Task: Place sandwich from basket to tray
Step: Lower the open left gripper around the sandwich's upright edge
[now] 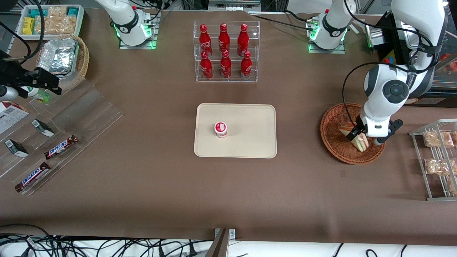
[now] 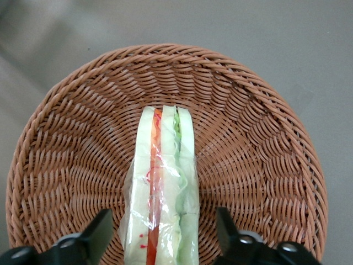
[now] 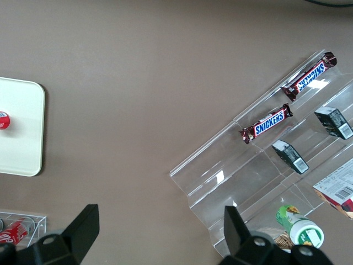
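Sandwich (image 2: 162, 187) lying in basket (image 2: 66, 165), gripper (image 2: 165, 234) straddling it with fingers spread, unclenched; grasp step proceeding, next move requiring closing, lifting, carrying toward tray (image 1: 250, 121).

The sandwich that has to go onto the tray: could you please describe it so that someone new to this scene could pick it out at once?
Find the cream tray at the table's middle, then look toward the working arm's end for the round reddish-brown wicker basket. The sandwich lies in it, with the open gripper straddling it. It is a clear-wrapped wedge of pale bread with red and green filling, unlike the bagged pale snacks on the wire rack beside the basket.
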